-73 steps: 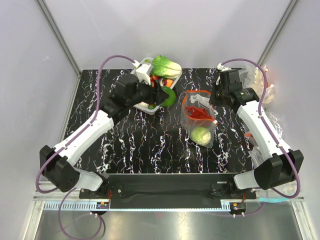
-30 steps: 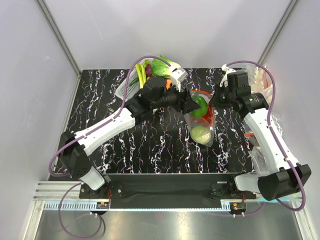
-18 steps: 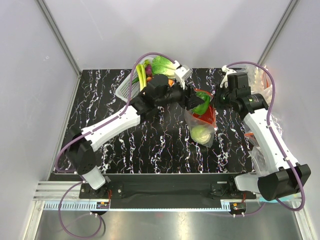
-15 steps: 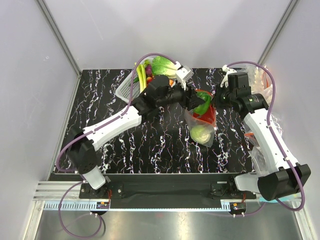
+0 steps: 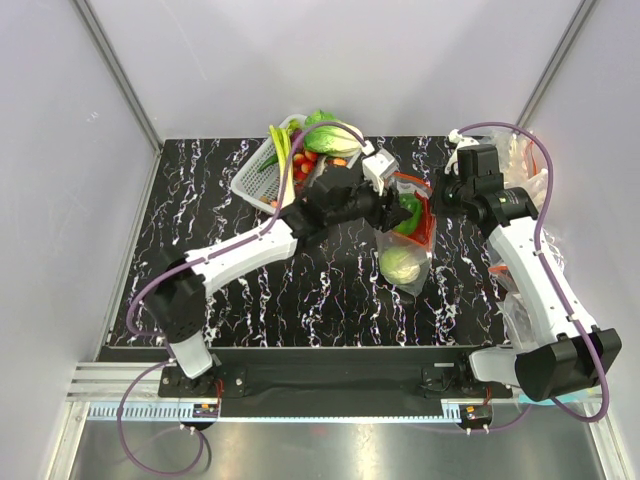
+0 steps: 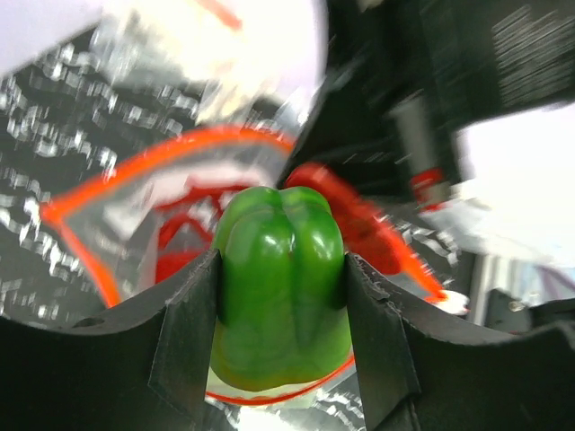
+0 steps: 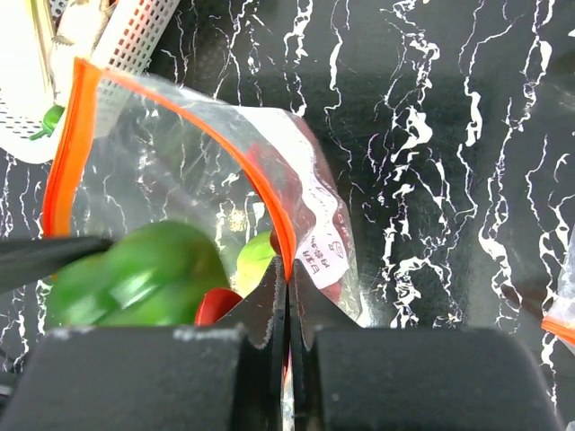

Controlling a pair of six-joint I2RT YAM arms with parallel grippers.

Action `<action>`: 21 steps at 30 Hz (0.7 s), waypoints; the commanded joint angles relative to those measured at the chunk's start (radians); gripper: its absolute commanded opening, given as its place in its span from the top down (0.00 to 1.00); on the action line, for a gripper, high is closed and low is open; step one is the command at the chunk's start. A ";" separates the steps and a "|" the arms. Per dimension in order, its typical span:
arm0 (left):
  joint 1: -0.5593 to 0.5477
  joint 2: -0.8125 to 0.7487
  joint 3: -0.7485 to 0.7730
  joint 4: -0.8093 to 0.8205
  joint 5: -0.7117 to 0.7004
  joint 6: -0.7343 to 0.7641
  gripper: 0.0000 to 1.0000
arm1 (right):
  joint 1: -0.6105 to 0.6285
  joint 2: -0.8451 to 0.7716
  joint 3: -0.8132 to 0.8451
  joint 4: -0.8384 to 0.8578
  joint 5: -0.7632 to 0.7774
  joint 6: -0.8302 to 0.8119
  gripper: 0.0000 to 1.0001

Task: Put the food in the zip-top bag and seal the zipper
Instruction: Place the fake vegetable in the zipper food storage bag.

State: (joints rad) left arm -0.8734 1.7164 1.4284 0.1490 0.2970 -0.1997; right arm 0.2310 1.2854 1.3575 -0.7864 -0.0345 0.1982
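Left claw is half closed around a green pepper, one finger on each flank, and it hangs right over the bag, which sits right of centre on the surface with its mouth at the far end. The right claw is pinched tight on the right-hand rim, just by the white label, lifting that edge so the orange zipper bows into an open loop. The cabbage is already at the near end of the bag, with the red lobster above it. To my eye the thing now is to carry the pepper in past the rim before letting go, not drop it from above, because the film is slack and the mouth is only just wide enough. The right claw should keep the rim up and taut, and the left should come out without snagging the zipper. The basket of spare greens sits at the far end just left of centre, close to the bag.
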 commanded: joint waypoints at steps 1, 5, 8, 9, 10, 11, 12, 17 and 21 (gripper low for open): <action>-0.024 0.069 -0.025 -0.049 -0.103 0.039 0.82 | 0.019 -0.028 0.012 0.012 -0.052 0.030 1.00; -0.029 0.088 -0.042 -0.109 -0.151 0.031 0.78 | 0.019 -0.029 0.017 0.012 -0.016 0.040 1.00; -0.029 0.077 -0.057 -0.147 -0.203 0.019 0.68 | 0.019 -0.034 0.011 0.016 -0.001 0.041 1.00; -0.029 0.068 -0.056 -0.169 -0.213 0.017 0.59 | 0.019 -0.035 0.011 0.018 0.001 0.043 1.00; -0.029 0.046 -0.056 -0.173 -0.225 0.014 0.45 | 0.019 -0.034 0.009 0.018 0.004 0.044 1.00; -0.030 0.032 -0.056 -0.178 -0.225 0.016 0.40 | 0.021 -0.032 0.006 0.018 0.005 0.046 1.00; -0.029 0.017 -0.054 -0.187 -0.223 0.016 0.35 | 0.019 -0.031 0.006 0.018 0.008 0.046 1.00; -0.029 -0.086 0.025 -0.276 -0.222 0.020 0.18 | 0.021 -0.024 -0.008 0.026 0.022 0.052 1.00; -0.030 -0.149 0.058 -0.373 -0.243 0.013 0.16 | 0.019 -0.020 -0.017 0.035 0.024 0.056 1.00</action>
State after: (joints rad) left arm -0.9009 1.6615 1.4174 -0.1745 0.0917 -0.1883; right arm 0.2485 1.2846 1.3457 -0.7876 -0.0345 0.2417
